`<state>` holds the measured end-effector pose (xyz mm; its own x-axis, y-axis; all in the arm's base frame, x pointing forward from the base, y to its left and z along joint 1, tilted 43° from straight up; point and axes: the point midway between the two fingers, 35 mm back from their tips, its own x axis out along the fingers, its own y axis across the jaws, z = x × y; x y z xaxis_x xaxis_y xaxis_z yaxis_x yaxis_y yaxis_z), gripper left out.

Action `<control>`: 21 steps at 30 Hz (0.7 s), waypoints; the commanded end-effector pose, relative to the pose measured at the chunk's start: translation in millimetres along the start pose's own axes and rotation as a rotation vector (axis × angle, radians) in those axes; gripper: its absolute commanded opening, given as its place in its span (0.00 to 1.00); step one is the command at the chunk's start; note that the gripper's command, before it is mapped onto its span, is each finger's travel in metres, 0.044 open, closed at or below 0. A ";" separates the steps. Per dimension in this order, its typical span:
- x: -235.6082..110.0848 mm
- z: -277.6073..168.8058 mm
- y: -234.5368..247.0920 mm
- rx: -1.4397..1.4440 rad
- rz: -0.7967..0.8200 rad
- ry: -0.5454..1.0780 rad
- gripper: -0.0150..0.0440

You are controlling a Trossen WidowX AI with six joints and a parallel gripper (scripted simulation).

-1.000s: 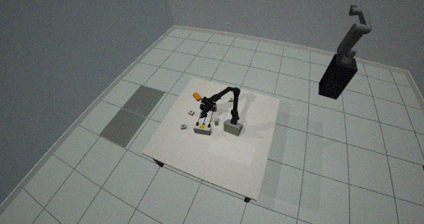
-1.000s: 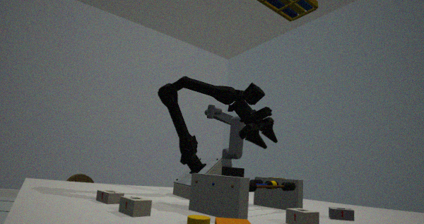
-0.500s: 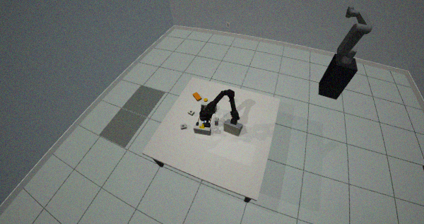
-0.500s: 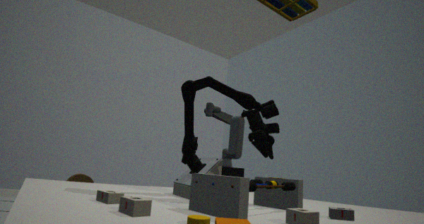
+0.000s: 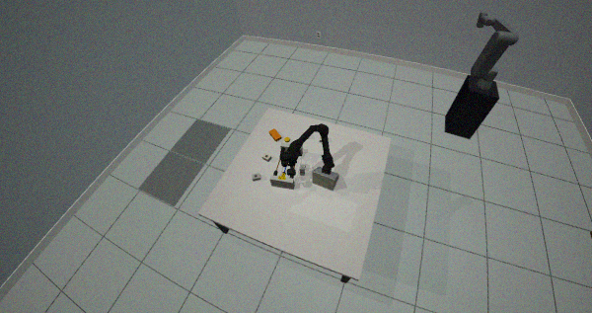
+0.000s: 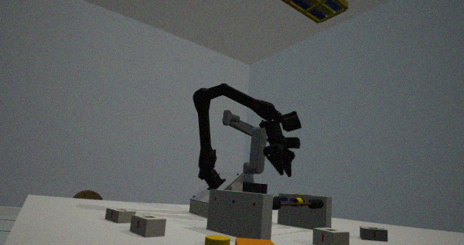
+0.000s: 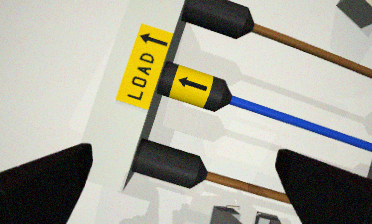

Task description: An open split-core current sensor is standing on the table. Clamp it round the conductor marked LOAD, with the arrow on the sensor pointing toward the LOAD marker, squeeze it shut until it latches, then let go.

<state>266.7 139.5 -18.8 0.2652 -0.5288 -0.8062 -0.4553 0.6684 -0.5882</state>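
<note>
In the wrist view I look down on the conductor fixture. The yellow LOAD marker (image 7: 144,65) with its black arrow lies on the end block. The blue conductor (image 7: 307,124) runs from it, and its black ferrule carries a yellow arrow band (image 7: 192,86) (image 6: 298,200). Brown conductors lie on either side, one above (image 7: 312,50) and one below (image 7: 247,186). My gripper (image 7: 186,156) (image 6: 285,168) (image 5: 291,172) is open and empty, hanging above the LOAD end of the fixture (image 5: 282,181). A small pale object (image 5: 303,169), possibly the sensor, stands between the fixture and the arm base.
Small grey blocks (image 6: 148,225) (image 6: 120,214) (image 6: 330,235) (image 5: 256,177) (image 5: 266,157) lie around the fixture. An orange block (image 5: 274,134) and a yellow disc (image 5: 286,139) lie at the table's far side. The arm's grey base box (image 5: 326,179) stands right of the fixture. A second grey arm (image 5: 488,53) stands off the table.
</note>
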 end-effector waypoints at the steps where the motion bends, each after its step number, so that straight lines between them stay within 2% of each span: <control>1: 10.3 -38.6 -41.7 0.071 -0.021 0.124 1.00; 7: 15.1 -111.0 -90.2 0.160 -0.036 0.321 1.00; 21: 26.9 -115.8 -91.5 0.162 -0.035 0.326 1.00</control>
<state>218.3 7.9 24.1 -0.0141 -0.6710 -0.7413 -0.2975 0.7107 -0.6376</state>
